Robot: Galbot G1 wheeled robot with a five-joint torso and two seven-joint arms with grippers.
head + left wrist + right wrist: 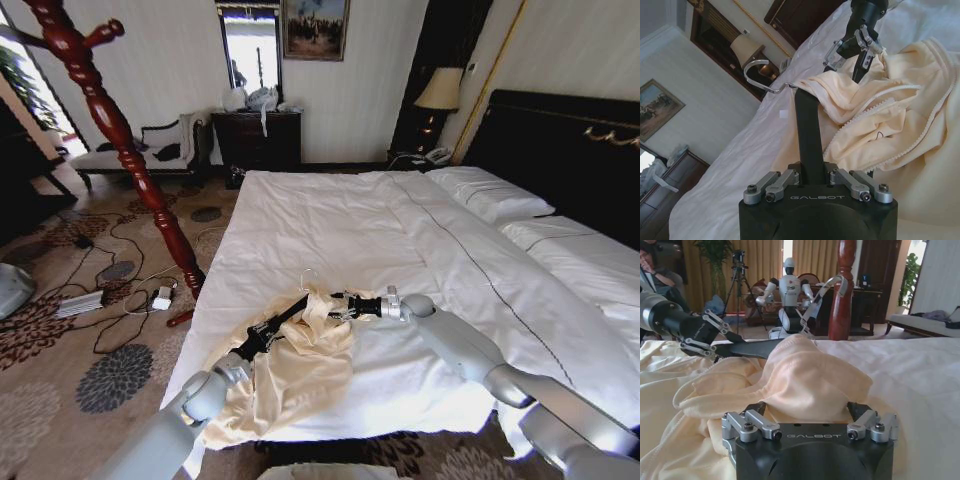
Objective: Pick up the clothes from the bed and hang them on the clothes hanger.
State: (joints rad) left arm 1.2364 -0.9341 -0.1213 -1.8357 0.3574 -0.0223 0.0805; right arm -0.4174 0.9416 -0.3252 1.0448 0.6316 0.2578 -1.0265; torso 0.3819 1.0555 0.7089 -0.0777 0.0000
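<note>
left gripper low over bed, clamped on black hanger | right gripper opposite, open at shirt on hanger

A table lamp glows beside a framed painting.

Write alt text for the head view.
Both grippers meet over a cream shirt on the white bed: the left gripper clamps a black hanger, the right gripper is open at the fabric. A red-brown coat stand rises at left.
</note>
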